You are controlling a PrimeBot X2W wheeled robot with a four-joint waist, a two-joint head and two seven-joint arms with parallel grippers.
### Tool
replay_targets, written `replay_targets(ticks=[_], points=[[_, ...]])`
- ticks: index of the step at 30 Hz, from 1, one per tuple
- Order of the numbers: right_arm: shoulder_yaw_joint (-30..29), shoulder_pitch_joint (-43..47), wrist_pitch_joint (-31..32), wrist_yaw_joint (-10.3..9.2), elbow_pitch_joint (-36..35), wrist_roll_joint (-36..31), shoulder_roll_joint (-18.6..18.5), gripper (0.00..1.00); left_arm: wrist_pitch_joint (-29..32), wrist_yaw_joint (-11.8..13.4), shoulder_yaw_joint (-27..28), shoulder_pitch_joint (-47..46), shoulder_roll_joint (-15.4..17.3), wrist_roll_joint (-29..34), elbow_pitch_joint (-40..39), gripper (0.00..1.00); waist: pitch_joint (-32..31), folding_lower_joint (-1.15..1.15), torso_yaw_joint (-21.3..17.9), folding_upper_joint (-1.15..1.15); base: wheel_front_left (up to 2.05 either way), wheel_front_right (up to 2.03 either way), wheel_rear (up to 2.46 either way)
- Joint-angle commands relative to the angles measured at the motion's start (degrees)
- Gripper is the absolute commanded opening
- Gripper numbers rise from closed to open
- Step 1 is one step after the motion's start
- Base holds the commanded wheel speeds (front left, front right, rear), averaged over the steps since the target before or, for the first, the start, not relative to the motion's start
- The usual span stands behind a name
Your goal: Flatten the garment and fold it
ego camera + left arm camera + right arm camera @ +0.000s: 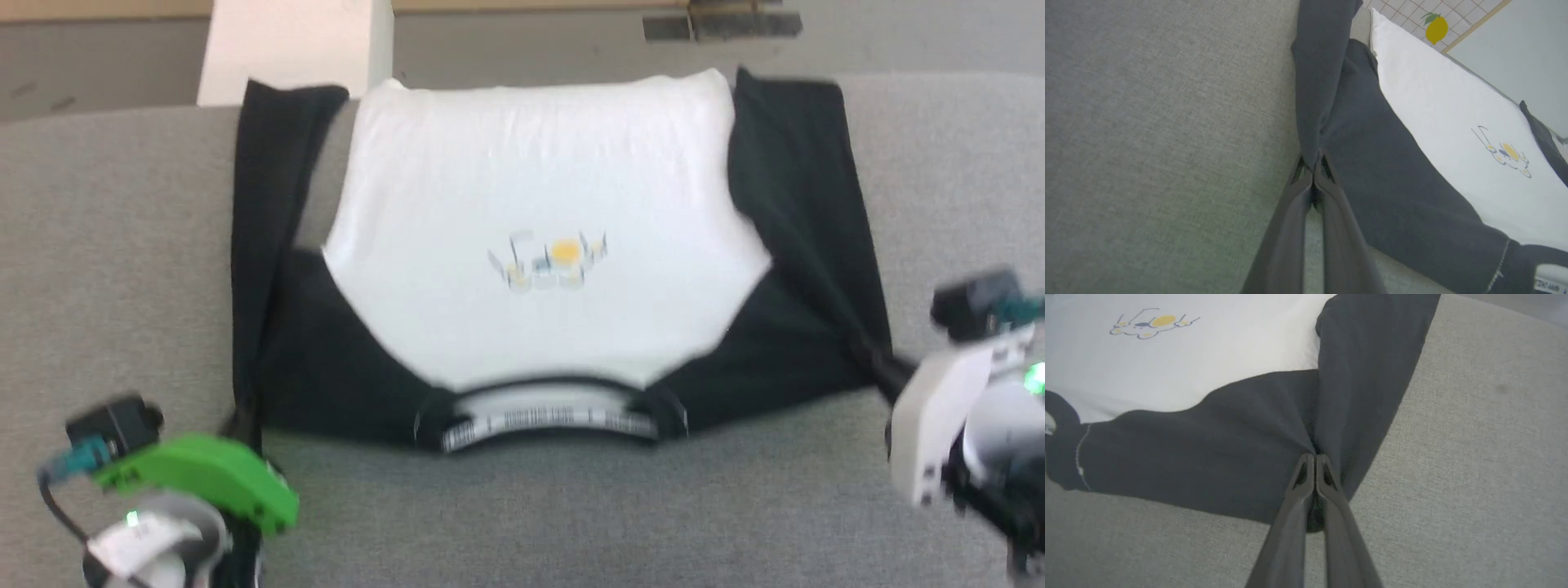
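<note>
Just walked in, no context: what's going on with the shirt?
Robot is working a shirt spread print-up on the grey surface, collar toward it. Left claw is shut on the sleeve on its side, right claw on the other sleeve. Both sleeves bunch at the grips; body looks fairly flat.

A table (522, 506) covered in grey woven cloth spread across the foreground. Beyond its far edge a cream-coloured block (294, 45) stood on a grey floor (98, 65), with a dark grating (718, 24) further right and a wooden strip (106, 8) along the top. In the left wrist view, a yellow lemon picture (1436, 27) sat on a pale gridded surface (1470, 10) beside a plain wall (1527, 53).
</note>
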Motion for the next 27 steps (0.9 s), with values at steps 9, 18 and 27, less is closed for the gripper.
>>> replay_targets(ticks=[9, 18, 27], points=[[-7.1, 16.5, 2.4, -0.12, -5.0, -5.9, 8.3, 0.0, 1.7, 4.6, -1.6, 13.5, 0.0, 0.4, -4.4, 0.0, -6.2, 0.01, 2.0, 0.0, 0.0, 0.0, 0.0], [-5.1, 19.4, -2.9, -0.12, 0.1, -10.6, 9.9, 0.0, 0.3, 3.3, -4.0, 14.3, -2.0, 0.7, -1.2, 0.0, -5.9, 0.01, 1.9, 0.0, 0.0, 0.0, 0.0], [-1.2, 17.7, -12.8, -0.12, 8.7, -10.8, 10.6, 1.0, -3.7, -0.6, -6.1, 11.0, -4.3, 1.5, 6.8, 1.0, -6.4, 0.01, 1.8, 0.0, 0.0, 0.0, 0.0]])
